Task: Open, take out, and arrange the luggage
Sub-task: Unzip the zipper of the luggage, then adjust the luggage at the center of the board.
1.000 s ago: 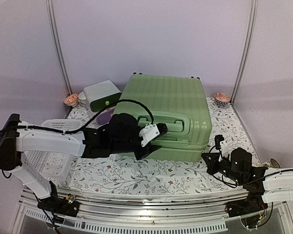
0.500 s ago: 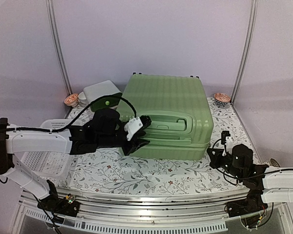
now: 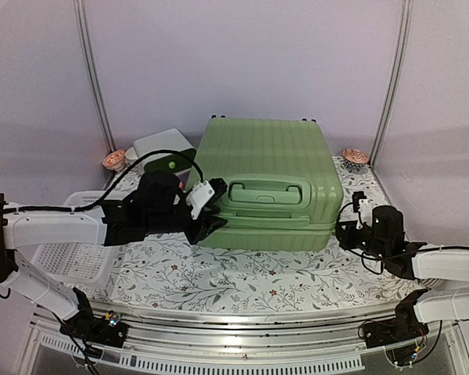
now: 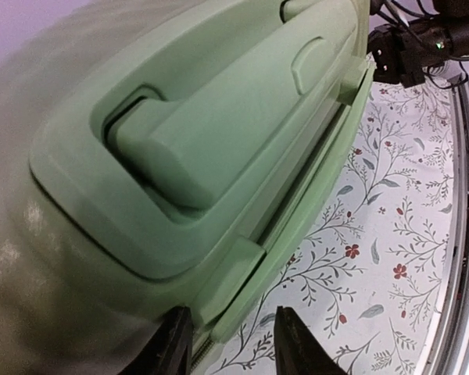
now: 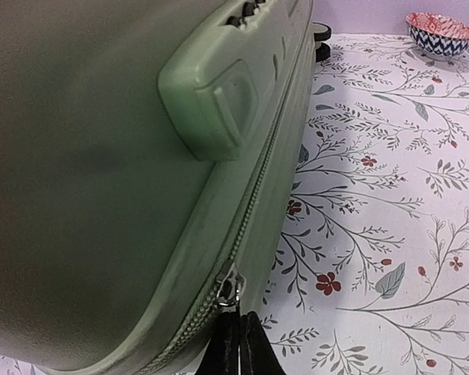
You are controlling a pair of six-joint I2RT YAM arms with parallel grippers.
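luggage [image 3: 270, 183]: hard plastic shell, ribbed, smooth — soft satin sheen | handle [image 4: 219, 133]: same smooth moulded plastic | zip pull [image 5: 228, 287]: bright metal | table cover [image 3: 242, 277]: matt, flower print | basket [image 3: 90, 200]: white perforated plastic, matt | bowl [image 5: 438, 31]: glossy patterned glaze — ceramic by the look

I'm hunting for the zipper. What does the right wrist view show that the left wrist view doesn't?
Right wrist only: the zipper pull on the luggage seam, just above the shut right tool, and a patterned bowl. Left wrist only: the recessed handle and the left tool, jaws apart at the lower edge. Both: the luggage and floral tablecloth.
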